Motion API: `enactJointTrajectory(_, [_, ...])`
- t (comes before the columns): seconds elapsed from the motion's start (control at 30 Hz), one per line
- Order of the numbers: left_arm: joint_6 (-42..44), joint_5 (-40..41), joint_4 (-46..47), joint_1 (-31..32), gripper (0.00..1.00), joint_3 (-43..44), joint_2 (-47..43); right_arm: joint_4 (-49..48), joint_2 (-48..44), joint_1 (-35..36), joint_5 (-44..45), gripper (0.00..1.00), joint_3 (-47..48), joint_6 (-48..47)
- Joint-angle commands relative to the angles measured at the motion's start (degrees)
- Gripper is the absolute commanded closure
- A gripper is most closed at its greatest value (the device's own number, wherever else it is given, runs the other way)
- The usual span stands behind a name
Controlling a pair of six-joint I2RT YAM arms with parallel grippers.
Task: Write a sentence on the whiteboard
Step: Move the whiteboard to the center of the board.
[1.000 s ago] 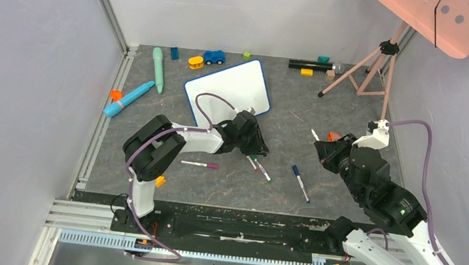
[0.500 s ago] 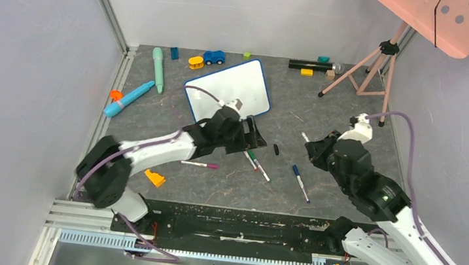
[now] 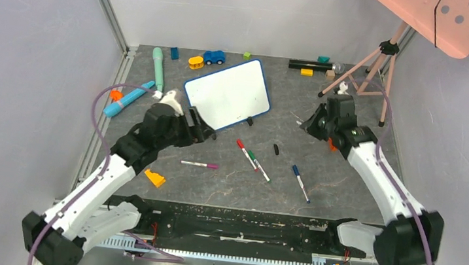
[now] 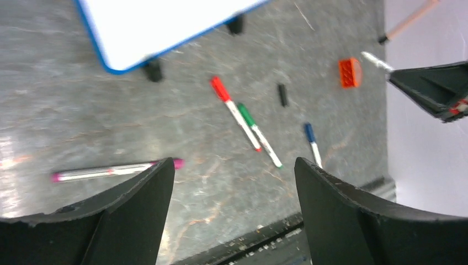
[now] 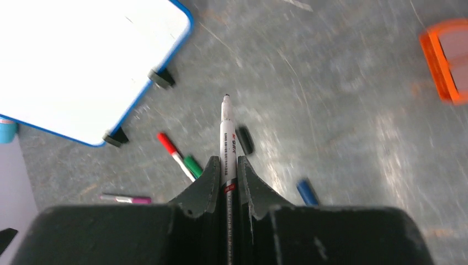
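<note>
The whiteboard (image 3: 228, 92) stands propped at a tilt at the back middle, blue-framed, its face blank white (image 5: 83, 61); no sentence shows on it. My right gripper (image 5: 227, 163) is shut on a white marker (image 5: 227, 130) whose uncapped tip points forward. It hovers right of the board (image 3: 315, 124). A small black cap (image 3: 276, 149) lies on the table between the arms. My left gripper (image 4: 234, 164) is open with nothing between its fingers, and hangs just off the board's near left corner (image 3: 203, 128).
Red (image 3: 242, 148), green (image 3: 256, 162), blue (image 3: 299, 179) and magenta (image 3: 199, 164) markers lie on the near table. An orange block (image 4: 349, 73) sits under the right arm. A pink tripod (image 3: 370, 64), toys (image 3: 213, 56) and teal pens (image 3: 157, 68) line the back and left.
The left gripper opened and swung left to the board's near left corner; the black cap now lies on the table. The right gripper carried the marker farther back, right of the board.
</note>
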State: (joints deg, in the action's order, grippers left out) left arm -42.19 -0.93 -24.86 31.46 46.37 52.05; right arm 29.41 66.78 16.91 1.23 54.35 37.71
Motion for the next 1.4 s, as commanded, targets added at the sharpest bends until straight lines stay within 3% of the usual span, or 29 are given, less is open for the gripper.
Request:
enactJointTrajectory(0.0, [6.60, -9.78, -4.92, -14.59, 0.16, -2.13, -2.00, -8.14, 11.35, -4.01, -10.45, 1.00, 12.24, -6.94])
enactJointTrajectory(0.17, [7.91, -9.30, 1.06, -20.49, 0.16, -2.42, -0.64, -13.48, 26.85, -6.89, -14.99, 1.00, 23.93, -7.14])
enactJointTrajectory(0.33, [6.16, -10.58, 8.99, -26.27, 0.18, -3.26, 4.00, -14.77, 44.67, -7.58, -18.88, 1.00, 42.21, -5.95])
enactJointTrajectory(0.5, [4.56, -8.05, 24.35, -27.33, 0.19, -5.26, 9.96, -21.01, 56.16, -7.62, -20.05, 1.00, 50.97, -2.47])
enactJointTrajectory(0.73, [12.63, -7.91, 36.20, -28.40, 0.22, -5.18, 17.40, -33.91, 63.63, -7.27, -27.34, 1.00, 48.97, 1.74])
enactJointTrajectory(0.93, [15.19, -8.78, 36.66, -30.33, 0.25, -3.53, 21.09, -35.22, 66.26, -5.77, -29.80, 1.00, 48.12, 0.49])
enactJointTrajectory(1.37, [22.61, -25.13, 42.53, -31.38, 0.33, 2.70, 33.24, -33.01, 67.97, -4.26, -32.70, 1.00, 46.43, -1.24])
